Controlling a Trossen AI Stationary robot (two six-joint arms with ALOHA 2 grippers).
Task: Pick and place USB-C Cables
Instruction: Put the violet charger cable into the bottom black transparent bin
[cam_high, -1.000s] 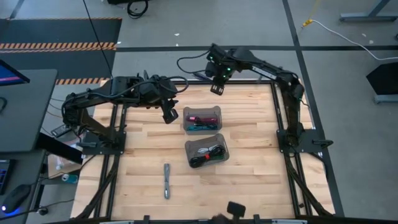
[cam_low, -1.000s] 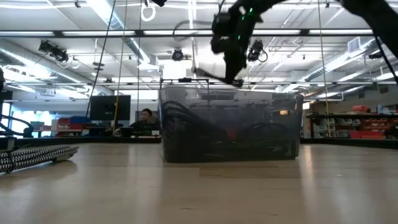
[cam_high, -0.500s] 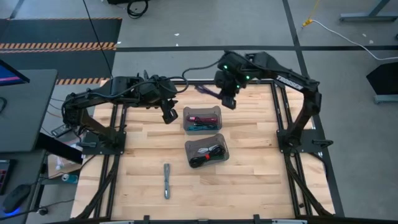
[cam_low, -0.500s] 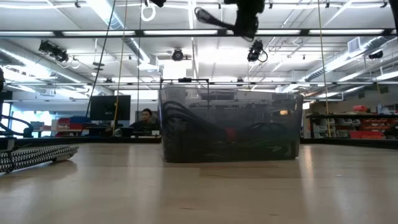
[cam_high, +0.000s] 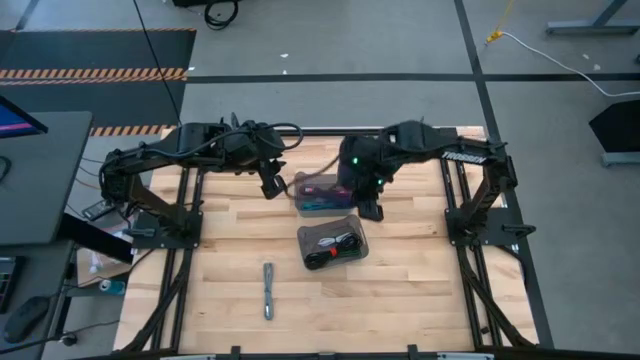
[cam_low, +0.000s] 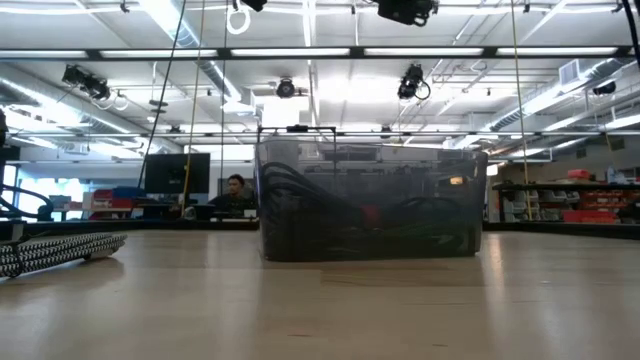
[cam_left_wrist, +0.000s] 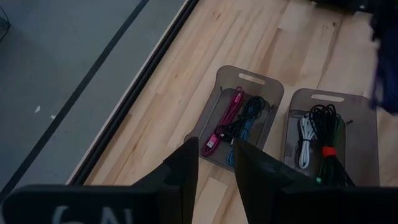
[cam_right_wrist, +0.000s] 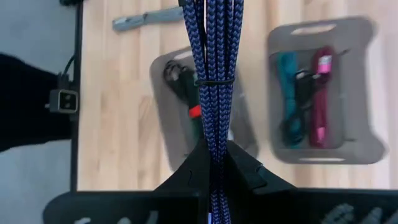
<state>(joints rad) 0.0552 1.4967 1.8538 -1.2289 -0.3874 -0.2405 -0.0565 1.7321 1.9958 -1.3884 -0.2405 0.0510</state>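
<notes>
Right gripper (cam_right_wrist: 216, 163) hangs above the table's far middle, over the far bin (cam_high: 325, 193), jaws clamped on a bundled purple cable (cam_right_wrist: 213, 68) that sticks out past the fingertips. That bin holds a maroon cable (cam_left_wrist: 224, 118) and a teal cable (cam_left_wrist: 247, 121). Near bin (cam_high: 333, 243) holds white, black and black-with-red cables. A grey cable (cam_high: 268, 290) lies loose on the wood nearer the front. Left gripper (cam_left_wrist: 214, 163) waits beside the far bin, jaws narrowly parted, empty.
</notes>
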